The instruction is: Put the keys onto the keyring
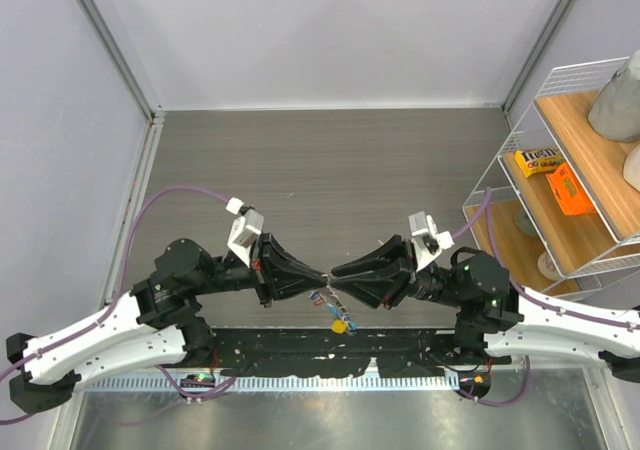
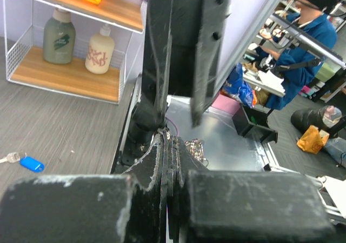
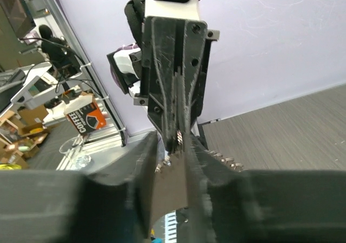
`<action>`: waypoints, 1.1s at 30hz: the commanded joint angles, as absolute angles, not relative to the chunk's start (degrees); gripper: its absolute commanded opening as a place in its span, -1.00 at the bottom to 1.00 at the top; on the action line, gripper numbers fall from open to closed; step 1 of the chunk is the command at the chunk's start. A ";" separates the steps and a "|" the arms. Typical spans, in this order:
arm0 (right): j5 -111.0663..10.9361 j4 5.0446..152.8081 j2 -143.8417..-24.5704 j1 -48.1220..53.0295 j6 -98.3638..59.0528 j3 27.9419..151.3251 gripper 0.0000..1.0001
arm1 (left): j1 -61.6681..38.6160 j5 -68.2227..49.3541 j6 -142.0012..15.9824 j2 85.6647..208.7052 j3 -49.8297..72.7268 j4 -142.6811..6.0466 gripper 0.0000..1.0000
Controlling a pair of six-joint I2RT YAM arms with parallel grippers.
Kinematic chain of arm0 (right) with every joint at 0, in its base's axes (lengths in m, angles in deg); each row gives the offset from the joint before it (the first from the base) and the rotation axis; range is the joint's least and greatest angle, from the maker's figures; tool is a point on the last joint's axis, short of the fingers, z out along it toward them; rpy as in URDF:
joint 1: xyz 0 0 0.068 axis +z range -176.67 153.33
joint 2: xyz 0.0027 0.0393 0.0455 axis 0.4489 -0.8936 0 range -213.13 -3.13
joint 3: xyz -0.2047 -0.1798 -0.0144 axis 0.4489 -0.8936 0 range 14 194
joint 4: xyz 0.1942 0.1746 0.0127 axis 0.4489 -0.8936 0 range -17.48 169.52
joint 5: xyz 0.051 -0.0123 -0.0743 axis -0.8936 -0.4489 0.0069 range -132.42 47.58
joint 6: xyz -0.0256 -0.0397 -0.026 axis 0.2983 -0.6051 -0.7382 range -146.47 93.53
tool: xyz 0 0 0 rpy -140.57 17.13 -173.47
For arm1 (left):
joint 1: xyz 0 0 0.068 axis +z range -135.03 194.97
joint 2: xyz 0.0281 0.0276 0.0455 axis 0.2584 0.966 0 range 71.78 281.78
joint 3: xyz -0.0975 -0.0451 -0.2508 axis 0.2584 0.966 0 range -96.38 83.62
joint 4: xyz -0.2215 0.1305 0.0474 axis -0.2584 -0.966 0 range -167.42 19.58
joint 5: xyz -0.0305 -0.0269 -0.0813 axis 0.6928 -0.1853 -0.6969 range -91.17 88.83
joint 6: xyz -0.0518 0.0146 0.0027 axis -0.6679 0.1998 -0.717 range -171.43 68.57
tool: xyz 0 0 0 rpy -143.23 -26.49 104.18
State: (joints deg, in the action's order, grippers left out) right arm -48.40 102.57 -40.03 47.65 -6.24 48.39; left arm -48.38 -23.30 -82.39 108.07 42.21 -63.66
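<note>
**Silver ring pinched where the two grippers meet**

The left gripper [image 1: 318,278] has its fingers pressed together, and they appear to pinch the keyring [image 2: 194,146] at their very tips. The right gripper [image 1: 336,281] faces it tip to tip along a left-to-right line. Its fingers are slightly apart and hold nothing I can make out. A small bunch of keys [image 1: 342,324] with yellow and blue tags hangs just under that meeting point, by the near edge of the table [image 1: 330,170]. One loose key [image 2: 24,161] with a blue tag lies flat on the table toward the shelf [image 2: 65,78]. That puts it nearer the right arm, so fetching it likely falls to that side.
</note>
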 commanded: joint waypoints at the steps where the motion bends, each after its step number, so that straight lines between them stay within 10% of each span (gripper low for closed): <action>1: -50.15 97.38 -38.19 48.21 -8.71 54.51 -0.20 | -48.39 -24.81 -80.08 108.52 38.01 -68.57 -1.00; 20: -59.91 60.46 -46.36 48.12 -16.27 72.97 0.13 | -48.40 -36.33 -79.12 111.24 29.75 -79.82 -1.00; 33: -63.34 58.43 -50.06 48.12 -16.10 76.67 -0.24 | -48.40 -37.21 -78.15 113.35 27.46 -85.45 -1.00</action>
State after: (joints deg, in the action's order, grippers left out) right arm -62.15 57.92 -50.65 47.85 -15.68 73.72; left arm -48.36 -35.54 -79.05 114.10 30.14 -86.08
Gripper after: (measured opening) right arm 0.406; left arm 0.034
